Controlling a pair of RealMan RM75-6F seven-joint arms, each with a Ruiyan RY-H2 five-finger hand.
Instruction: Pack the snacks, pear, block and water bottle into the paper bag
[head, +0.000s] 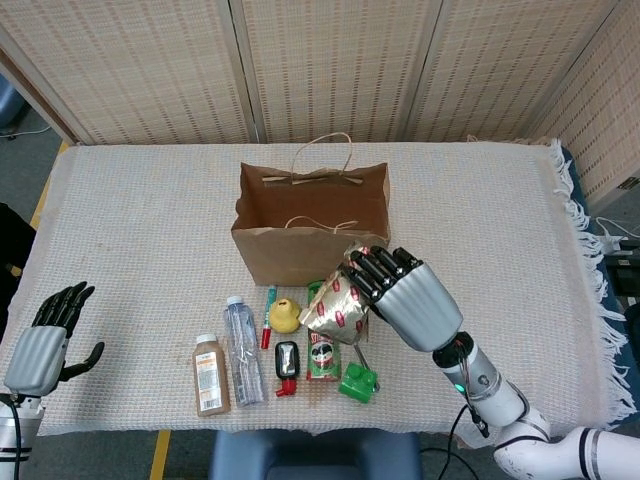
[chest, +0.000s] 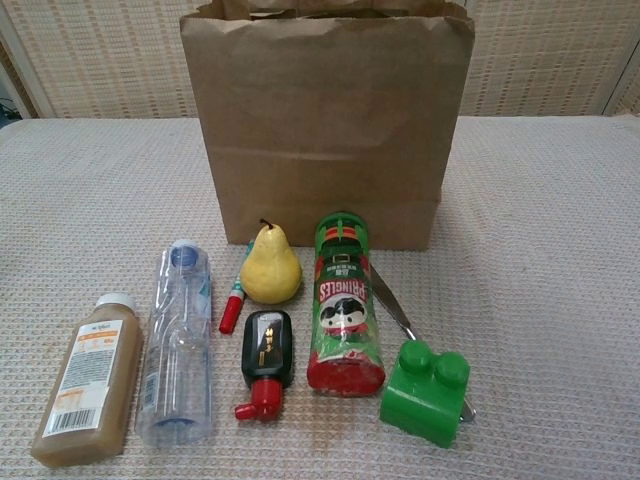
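The shiny snack packet (head: 337, 308) is up in the air, just in front of the paper bag (head: 310, 235) and above the row of things on the table. The right hand (head: 400, 295) holds it, with its fingers (head: 365, 270) curled over the top of the packet. The packet hangs at the left side of that hand. The chest view does not show the packet or the hand.

On the cloth (head: 500, 250) below lie a green chip can (chest: 344, 315), a green block (chest: 425, 392), a yellow pear (chest: 270, 265), a clear water bottle (chest: 180, 340), a brown drink bottle (chest: 88, 380), a small black bottle with a red cap (chest: 265, 362) and a red marker (chest: 233, 300).

The left hand (head: 45, 335) is far off at the left edge of the table, with its fingers spread and nothing in it.
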